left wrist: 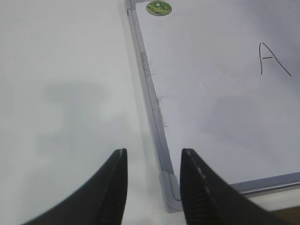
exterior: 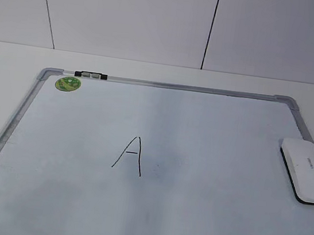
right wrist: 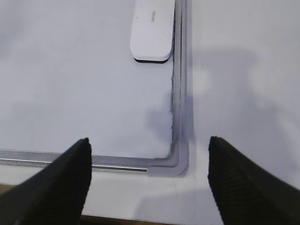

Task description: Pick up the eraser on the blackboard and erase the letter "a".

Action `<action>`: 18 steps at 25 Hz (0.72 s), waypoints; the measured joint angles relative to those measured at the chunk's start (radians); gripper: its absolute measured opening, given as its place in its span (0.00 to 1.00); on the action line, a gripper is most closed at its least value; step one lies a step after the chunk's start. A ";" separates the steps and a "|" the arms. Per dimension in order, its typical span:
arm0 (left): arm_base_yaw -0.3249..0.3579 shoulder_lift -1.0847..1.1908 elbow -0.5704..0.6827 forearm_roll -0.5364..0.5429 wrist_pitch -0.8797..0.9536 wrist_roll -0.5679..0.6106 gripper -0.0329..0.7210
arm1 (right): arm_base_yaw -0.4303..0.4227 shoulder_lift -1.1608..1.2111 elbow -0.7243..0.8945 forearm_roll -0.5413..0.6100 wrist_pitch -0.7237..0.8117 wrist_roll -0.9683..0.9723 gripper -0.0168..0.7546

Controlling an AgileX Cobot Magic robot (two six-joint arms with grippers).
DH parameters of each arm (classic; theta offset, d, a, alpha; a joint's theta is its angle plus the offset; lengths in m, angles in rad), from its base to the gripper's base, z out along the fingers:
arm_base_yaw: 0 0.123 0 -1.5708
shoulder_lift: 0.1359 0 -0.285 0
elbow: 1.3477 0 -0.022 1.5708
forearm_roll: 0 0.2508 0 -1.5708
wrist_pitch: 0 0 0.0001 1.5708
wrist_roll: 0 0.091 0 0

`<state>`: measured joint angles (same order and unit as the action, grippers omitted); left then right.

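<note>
The blackboard (exterior: 212, 136) is a white board with a grey frame, lying flat. The white eraser (exterior: 307, 170) rests on its right edge, black felt down. A tall capital "A" (exterior: 130, 156) is drawn mid-board; no lowercase "a" shows in any view. My right gripper (right wrist: 149, 140) is open wide and empty above the board's near right corner (right wrist: 176, 164), with the eraser (right wrist: 152, 29) ahead of it. My left gripper (left wrist: 153, 152) is open and empty over the board's near left corner (left wrist: 171, 187). Neither gripper shows in the exterior view.
A round green sticker (exterior: 68, 84) sits at the board's far left corner and shows in the left wrist view (left wrist: 159, 7). A small black-and-white clip (exterior: 91, 75) sits on the far frame. A white table (exterior: 14, 58) surrounds the board; a white panelled wall stands behind.
</note>
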<state>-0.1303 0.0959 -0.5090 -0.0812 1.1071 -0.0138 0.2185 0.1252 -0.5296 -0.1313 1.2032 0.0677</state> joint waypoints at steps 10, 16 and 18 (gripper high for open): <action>0.000 0.000 0.000 0.000 0.000 0.000 0.42 | 0.000 0.000 0.022 -0.001 -0.048 0.000 0.79; 0.000 0.000 0.000 0.000 0.000 0.000 0.40 | 0.000 0.000 0.022 -0.001 -0.052 0.000 0.79; 0.000 0.000 0.000 0.000 0.000 0.000 0.40 | 0.000 0.000 0.022 -0.002 -0.054 0.000 0.79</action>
<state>-0.1303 0.0959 -0.5090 -0.0812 1.1071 -0.0138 0.2185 0.1252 -0.5081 -0.1337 1.1492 0.0677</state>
